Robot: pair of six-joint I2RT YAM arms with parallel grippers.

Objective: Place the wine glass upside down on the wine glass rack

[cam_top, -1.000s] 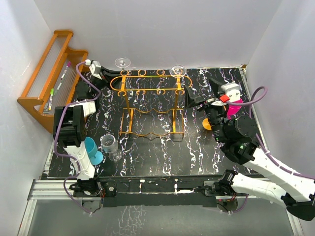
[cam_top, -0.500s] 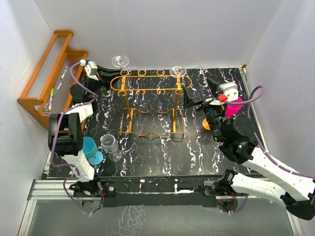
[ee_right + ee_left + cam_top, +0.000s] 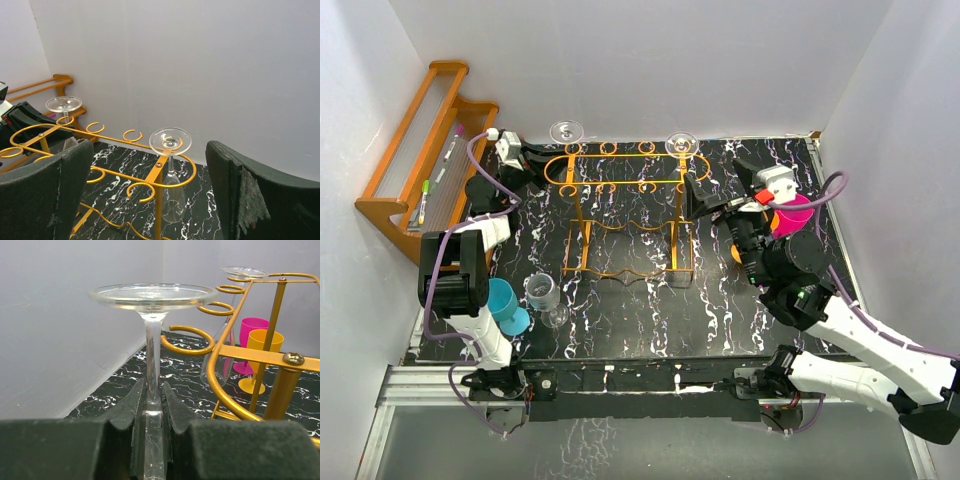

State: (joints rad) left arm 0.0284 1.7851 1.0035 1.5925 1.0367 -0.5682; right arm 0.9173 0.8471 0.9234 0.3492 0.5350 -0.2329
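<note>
Wine glass (image 3: pixel 565 130) sits upside down, foot upward, at the far left corner of the wine glass rack (image 3: pixel 620 205) in your overhead view. Your left gripper (image 3: pixel 534 155) holds it there. Your right gripper (image 3: pixel 720 190) hangs by the rack's right end with its jaws spread wide. A second glass (image 3: pixel 681 143) hangs at the far right corner.

On your left wrist camera, the left gripper (image 3: pixel 152 407) is pinched narrowly on the wine glass (image 3: pixel 152 292) stem. The stem is just beside the end loop of the wine glass rack (image 3: pixel 190 342), not inside it. A pink cup (image 3: pixel 255 326) and an orange cup (image 3: pixel 264 341) stand beyond.

On your right wrist camera, the right gripper (image 3: pixel 150 200) is wide and holds nothing. The second glass (image 3: pixel 170 141) hangs from the wine glass rack (image 3: pixel 125 172), and the wine glass (image 3: pixel 63 104) is at the far end.
</note>
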